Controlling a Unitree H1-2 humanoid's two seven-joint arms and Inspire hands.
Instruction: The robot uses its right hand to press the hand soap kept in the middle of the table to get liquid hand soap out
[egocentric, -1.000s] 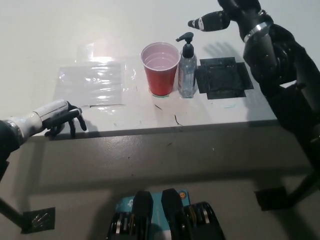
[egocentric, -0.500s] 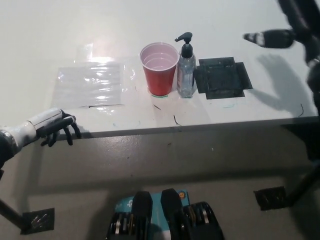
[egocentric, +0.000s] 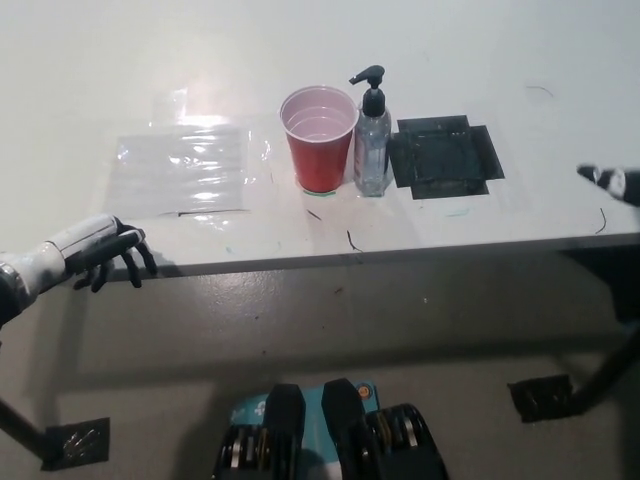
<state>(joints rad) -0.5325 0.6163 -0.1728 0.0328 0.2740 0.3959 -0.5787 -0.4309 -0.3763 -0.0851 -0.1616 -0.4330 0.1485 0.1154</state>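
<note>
At right edge, right robot hand (egocentric: 610, 181), mostly cropped

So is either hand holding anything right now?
Nothing held. The left hand hangs free off the table's front edge; the right hand barely shows, far from the soap.

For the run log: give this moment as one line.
right hand: table's right edge, far from soap bottle | left hand: resting, front-left edge | pump: unpressed

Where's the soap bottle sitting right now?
In the head view, the hand soap bottle stands upright near the middle of the table, just right of the red cup and left of the black taped square.
</note>
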